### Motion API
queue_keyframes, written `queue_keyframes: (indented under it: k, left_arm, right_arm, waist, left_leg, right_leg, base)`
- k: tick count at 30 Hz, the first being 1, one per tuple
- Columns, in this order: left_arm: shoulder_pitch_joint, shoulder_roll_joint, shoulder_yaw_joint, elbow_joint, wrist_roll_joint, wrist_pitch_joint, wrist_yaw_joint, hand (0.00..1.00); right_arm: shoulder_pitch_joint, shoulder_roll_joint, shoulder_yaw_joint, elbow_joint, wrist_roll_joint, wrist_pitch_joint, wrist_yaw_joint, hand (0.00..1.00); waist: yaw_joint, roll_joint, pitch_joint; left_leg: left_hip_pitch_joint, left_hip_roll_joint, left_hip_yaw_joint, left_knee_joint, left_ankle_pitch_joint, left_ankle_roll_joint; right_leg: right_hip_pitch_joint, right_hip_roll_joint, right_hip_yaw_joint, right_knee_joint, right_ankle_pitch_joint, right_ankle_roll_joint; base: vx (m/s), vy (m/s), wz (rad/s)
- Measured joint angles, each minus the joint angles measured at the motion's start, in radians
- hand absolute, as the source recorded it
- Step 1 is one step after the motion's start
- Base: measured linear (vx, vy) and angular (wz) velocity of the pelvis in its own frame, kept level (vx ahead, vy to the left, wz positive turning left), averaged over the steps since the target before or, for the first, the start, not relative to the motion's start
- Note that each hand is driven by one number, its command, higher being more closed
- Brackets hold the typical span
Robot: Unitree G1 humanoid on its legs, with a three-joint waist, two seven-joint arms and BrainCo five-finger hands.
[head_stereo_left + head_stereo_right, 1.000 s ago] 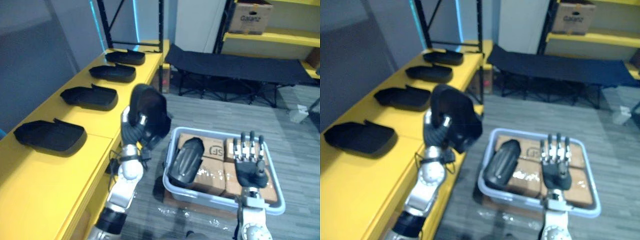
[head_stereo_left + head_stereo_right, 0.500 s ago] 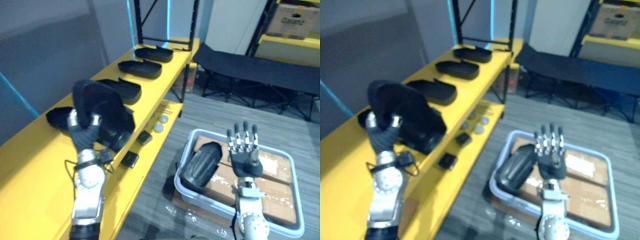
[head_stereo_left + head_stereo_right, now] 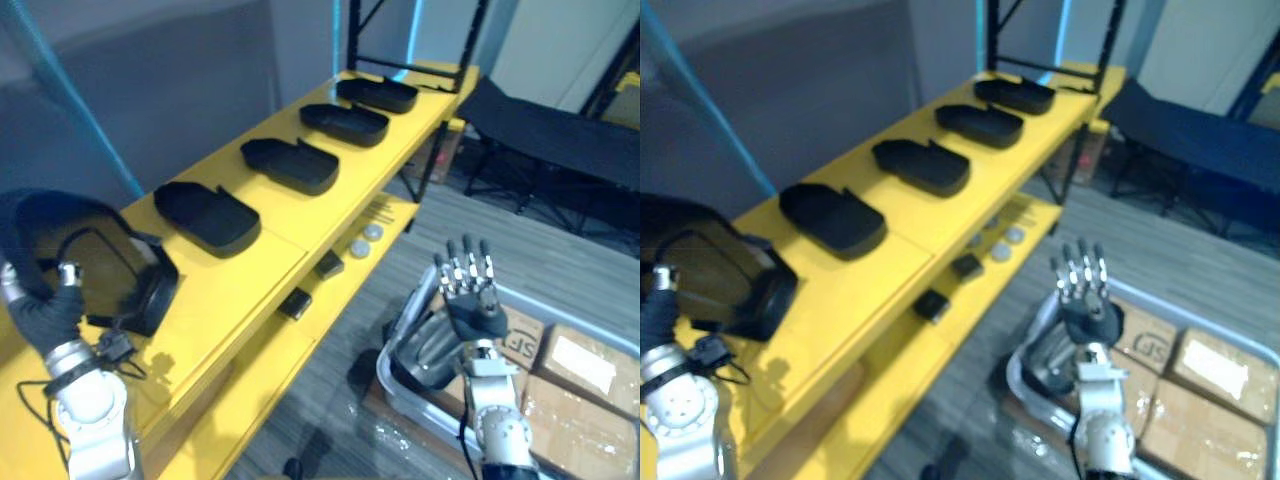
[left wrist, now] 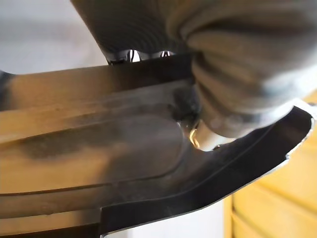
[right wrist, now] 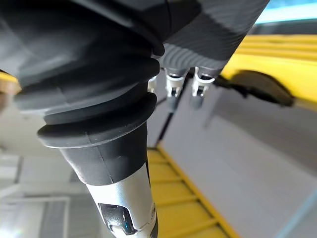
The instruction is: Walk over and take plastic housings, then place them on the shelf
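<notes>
My left hand [image 3: 40, 312] is shut on a black plastic housing [image 3: 95, 262], held on edge over the near end of the yellow shelf top [image 3: 235, 285]. In the left wrist view, curled fingers grip the housing's rim [image 4: 129, 163]. Several more black housings lie in a row along the shelf, the nearest [image 3: 207, 216] just beyond the held one, others [image 3: 290, 165] farther back. My right hand [image 3: 468, 298] stands raised and open, palm toward me, above a grey bin [image 3: 400, 385]. Another housing [image 3: 432, 348] leans inside that bin behind the hand.
Cardboard boxes [image 3: 580, 365] fill the bin on the floor at the right. The lower yellow shelf [image 3: 330, 300] carries small black blocks [image 3: 297, 303] and round discs [image 3: 365, 238]. A black folding cot [image 3: 560, 140] stands at the back right. Black rack posts [image 3: 352, 35] rise at the shelf's far end.
The camera has swung left toward the shelf. My left hand has carried the housing leftward over the near end of the shelf top. The right hand stays raised and open.
</notes>
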Motion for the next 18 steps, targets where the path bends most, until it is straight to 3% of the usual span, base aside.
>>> queue_keyframes:
  k: [4, 8, 12, 15, 18]
  left_arm:
    - [0.027, -0.004, 0.046, -0.028, -0.097, -0.072, -0.026, 1.00]
    - [0.036, -0.009, 0.095, -0.095, -0.199, -0.156, -0.092, 1.00]
    - [0.036, -0.009, 0.113, -0.117, -0.201, -0.177, -0.131, 1.00]
    - [0.036, -0.008, 0.135, -0.117, -0.235, -0.169, -0.169, 1.00]
    - [0.037, 0.031, 0.140, -0.105, -0.279, -0.078, -0.236, 1.00]
  right_arm:
    - [-0.019, -0.001, 0.006, 0.024, -0.033, 0.001, -0.001, 0.00]
    - [-0.021, -0.005, 0.022, 0.028, -0.040, 0.001, -0.004, 0.00]
    - [-0.021, -0.005, 0.026, 0.030, -0.052, 0.010, -0.005, 0.00]
    - [-0.018, -0.006, 0.025, 0.031, -0.062, 0.022, -0.006, 0.00]
    - [-0.018, -0.021, 0.025, 0.032, -0.072, 0.035, -0.008, 0.00]
  waist:
    - [0.026, -0.002, 0.002]
    - [0.027, -0.002, 0.004]
    - [0.030, -0.003, 0.004]
    - [0.030, -0.002, 0.004]
    - [0.036, 0.003, 0.007]
  left_leg:
    - [-0.012, -0.002, -0.011, 0.018, -0.005, 0.003]
    - [-0.017, -0.006, -0.022, 0.036, -0.011, 0.004]
    - [-0.028, -0.008, -0.020, 0.064, -0.023, 0.004]
    - [-0.032, -0.007, -0.019, 0.069, -0.024, 0.003]
    - [-0.032, 0.001, -0.005, 0.075, -0.025, 0.001]
  right_leg:
    - [0.001, -0.001, -0.002, 0.008, -0.006, -0.010]
    - [0.005, -0.003, -0.002, 0.014, -0.008, -0.012]
    - [0.005, -0.007, 0.003, 0.021, -0.021, -0.009]
    - [0.000, -0.008, 0.006, 0.028, -0.032, -0.004]
    - [-0.006, -0.002, 0.016, 0.038, -0.033, -0.006]
  base:
    - [0.01, 0.003, 0.10]
    - [0.00, 0.003, 0.06]
    - [-0.02, -0.003, 0.00]
    - [-0.04, -0.020, 0.00]
    - [-0.04, -0.028, -0.07]
